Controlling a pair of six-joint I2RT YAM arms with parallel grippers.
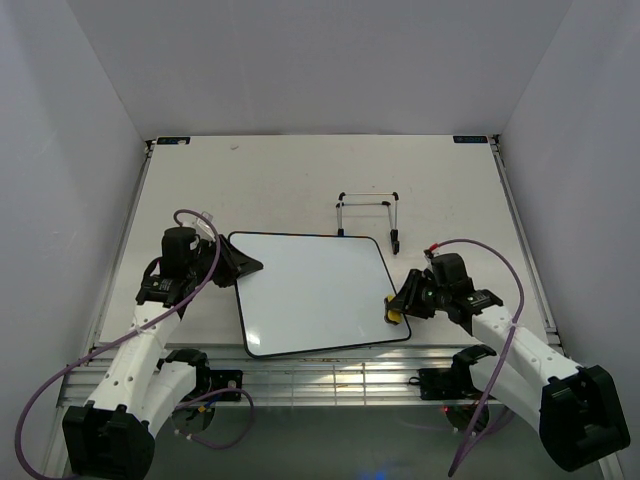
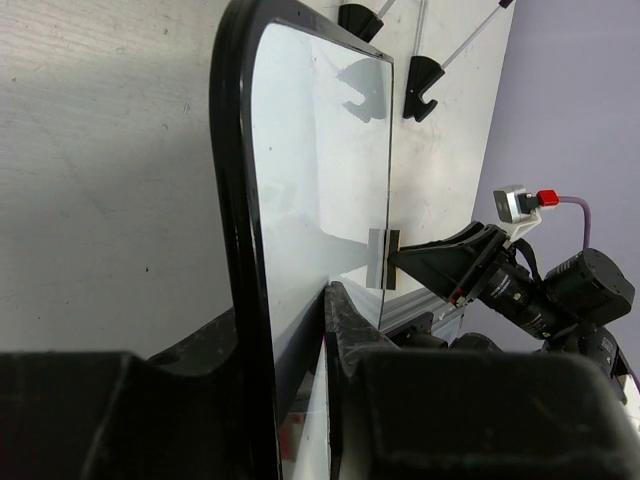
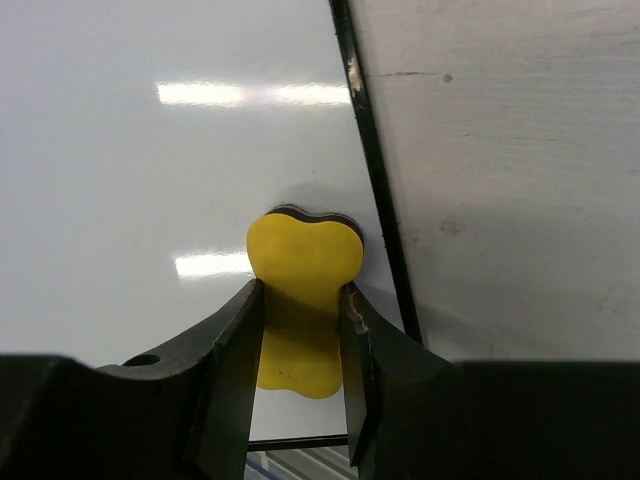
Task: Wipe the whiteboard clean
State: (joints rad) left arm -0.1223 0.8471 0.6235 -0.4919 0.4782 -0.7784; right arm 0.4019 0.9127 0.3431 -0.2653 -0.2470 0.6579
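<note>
Centrally, toward the near edge of the counter (image 1: pixel 300 180), the whiteboard (image 1: pixel 315 292) lies with its surface blank. The left tool (image 1: pixel 245 265) is clamped on its left edge, the frame between the fingers. The right tool (image 1: pixel 397 308) pinches a yellow eraser (image 3: pixel 303 250), set against the board just inside the right frame. A stand (image 1: pixel 368 210) sits just behind.

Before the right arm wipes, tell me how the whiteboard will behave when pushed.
The whiteboard is probably stiff: its reflections look flat and undistorted. Its glossy face likely lets the eraser glide. Tilted on the table, it might slide, though the left gripper clamps its edge.
</note>
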